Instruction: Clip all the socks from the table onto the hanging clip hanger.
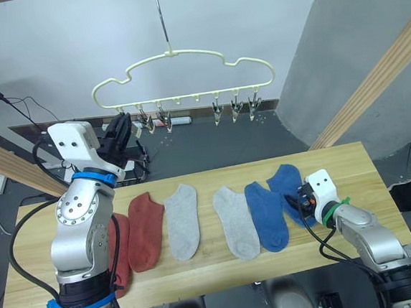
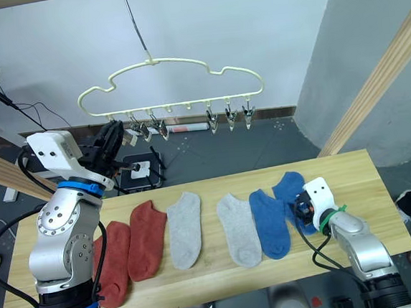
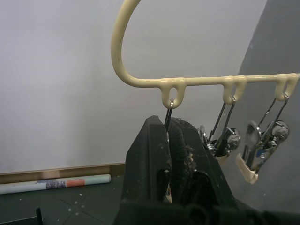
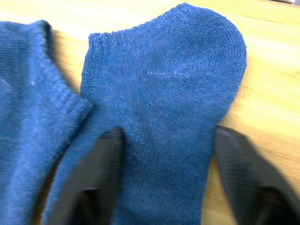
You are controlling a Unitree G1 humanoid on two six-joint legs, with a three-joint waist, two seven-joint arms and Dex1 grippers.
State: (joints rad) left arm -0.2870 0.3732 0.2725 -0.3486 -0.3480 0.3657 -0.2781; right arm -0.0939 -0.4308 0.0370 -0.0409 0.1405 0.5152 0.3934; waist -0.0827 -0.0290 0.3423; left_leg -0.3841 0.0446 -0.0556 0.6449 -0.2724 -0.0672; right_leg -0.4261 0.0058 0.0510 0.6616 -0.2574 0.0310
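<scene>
Pale wood counter (image 1: pixel 335 158) is stretching out in front of me, grey wall behind, and all six socks are lying flat on it in a row, so honestly I'm sitting at zero clipped right now. From my left: two rust-red socks (image 1: pixel 146 230) (one partly hiding behind my left arm), two light grey socks (image 1: pixel 182 221) in the middle, then two blue socks (image 1: pixel 265 213) over on my right.

Clip hanger (image 1: pixel 183 59) is dangling above the far edge of the counter, every metal clip (image 1: pixel 218 112) I can see hanging empty.

My left end effector (image 1: pixel 121 135) is reaching up to the leftmost end of the hanger. In the left wrist view the fingers (image 3: pixel 149 154) are squeezing together around the first clip's wire right under its loop, so I'm calling it closed on that clip, though the clip body itself is buried between the fingers and I can't really tell if it's being pinched open.

My right end effector (image 4: pixel 161 154) is right down at the outermost blue sock (image 4: pixel 164 108), fingers spread wide on either side of it, holding nothing yet.

So: nothing hung, six to go. Looks like I'm lining up the first one, blue sock on the right.
</scene>
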